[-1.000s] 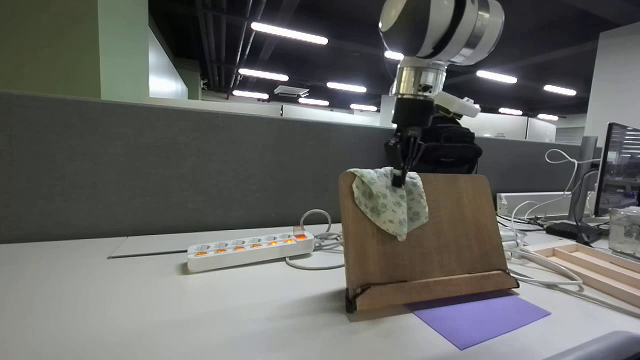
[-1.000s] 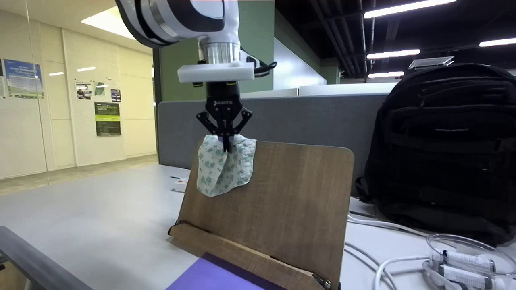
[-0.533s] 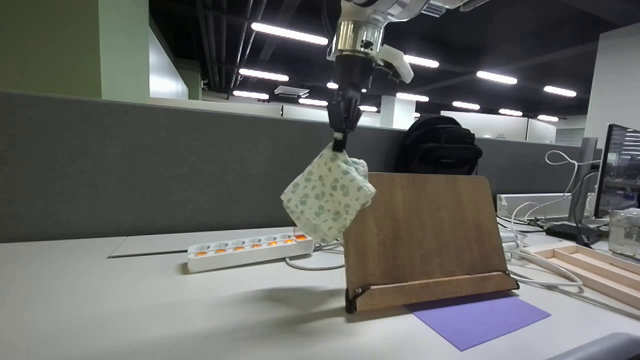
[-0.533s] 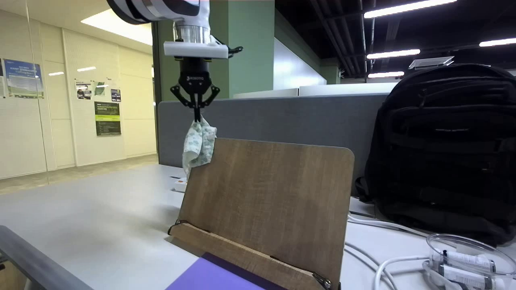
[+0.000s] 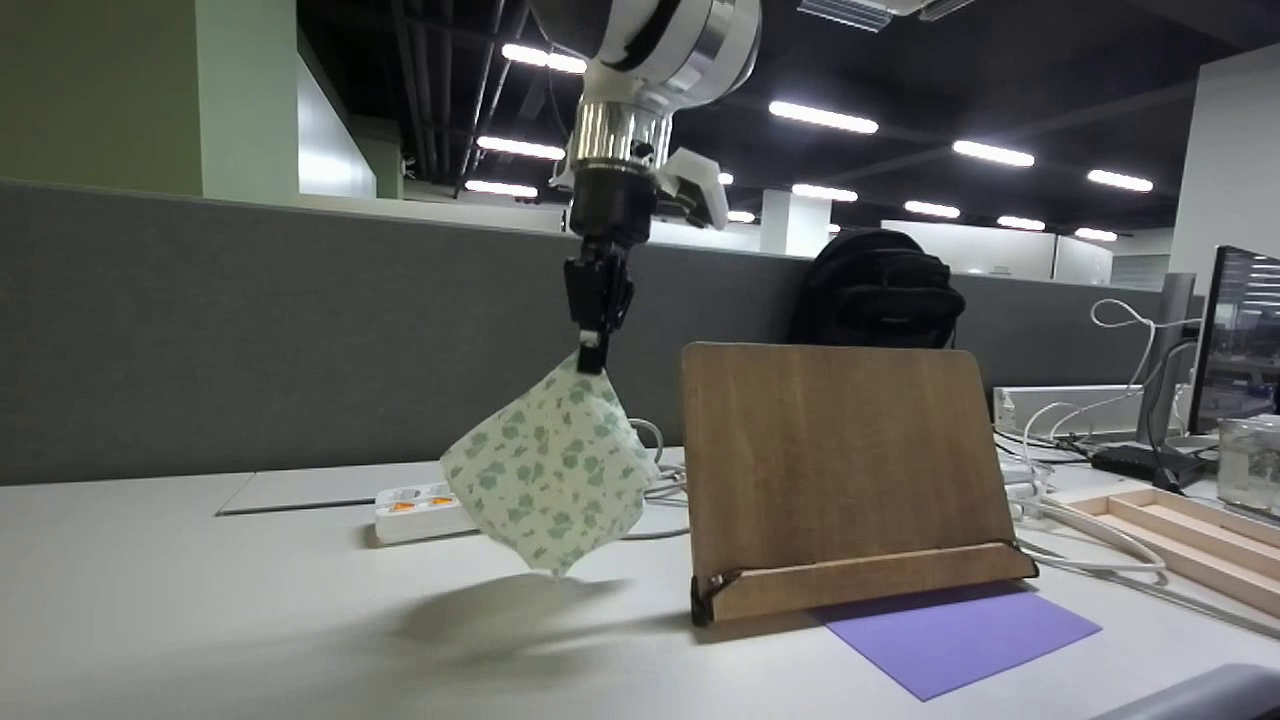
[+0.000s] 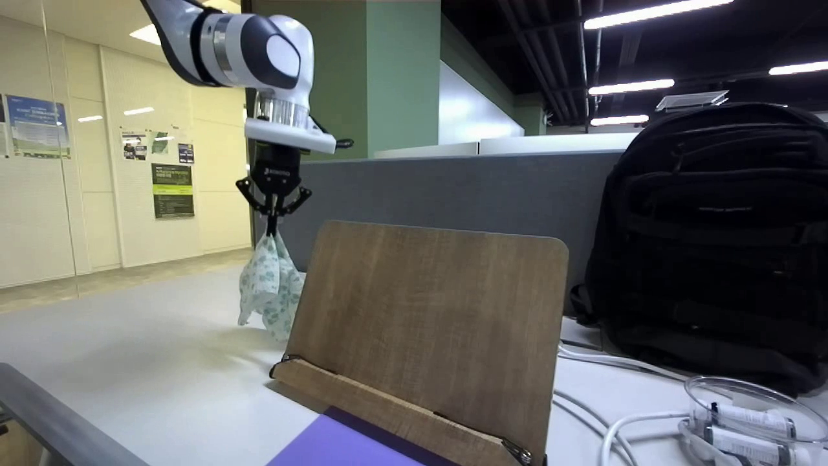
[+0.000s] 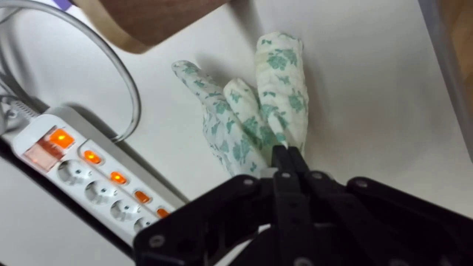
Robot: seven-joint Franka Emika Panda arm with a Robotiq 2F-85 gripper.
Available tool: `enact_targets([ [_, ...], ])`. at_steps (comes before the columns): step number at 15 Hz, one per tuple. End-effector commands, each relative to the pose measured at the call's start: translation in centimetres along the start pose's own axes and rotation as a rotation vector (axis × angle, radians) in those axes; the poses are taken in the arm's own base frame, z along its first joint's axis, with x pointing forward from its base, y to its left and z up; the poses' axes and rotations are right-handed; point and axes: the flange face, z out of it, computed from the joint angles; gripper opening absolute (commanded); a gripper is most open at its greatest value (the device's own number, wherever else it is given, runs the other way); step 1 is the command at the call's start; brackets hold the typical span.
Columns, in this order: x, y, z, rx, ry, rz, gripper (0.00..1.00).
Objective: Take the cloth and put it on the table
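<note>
The cloth [image 5: 555, 465], pale with green leaf patterns, hangs from my gripper [image 5: 592, 362] in both exterior views. The gripper is shut on its top corner. The cloth hangs clear of the light grey-white table [image 5: 250, 620], with its shadow below. In an exterior view the cloth [image 6: 264, 281] hangs beside the left edge of the wooden board stand, which hides part of it. In the wrist view the fingertips [image 7: 289, 148] are together on the folded cloth [image 7: 282, 88], with the bare table [image 7: 369, 111] beneath.
The upright wooden board stand [image 5: 850, 460] is right of the cloth, with a purple sheet [image 5: 965, 640] at its foot. A white power strip [image 5: 420, 515] lies behind the cloth. Behind are a grey partition [image 5: 300, 340] and a black backpack [image 6: 705, 246].
The gripper lifted the cloth off the top of the board stand, carried it left past the board's edge, then lowered it toward the table. The board, sheet and power strip stay in place.
</note>
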Motion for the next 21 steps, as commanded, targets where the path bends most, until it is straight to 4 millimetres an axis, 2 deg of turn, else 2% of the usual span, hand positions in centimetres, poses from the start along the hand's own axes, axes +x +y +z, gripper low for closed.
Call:
enact_targets([
  [1,1.9,-0.3,5.3,0.04,-0.077,-0.018,0.0],
  [4,2.7,-1.2,9.0,0.035,-0.128,-0.069,0.0],
  [8,3.8,-2.3,11.6,-0.033,-0.159,-0.171,0.0],
  [9,4.0,-2.5,12.0,-0.043,-0.169,-0.181,0.26],
  [10,4.1,-2.6,12.3,-0.043,-0.185,-0.19,0.27],
  [14,3.5,-2.5,12.6,-0.04,-0.247,-0.101,0.54],
  [21,2.6,-1.4,10.9,-0.112,-0.273,-0.023,1.0],
])
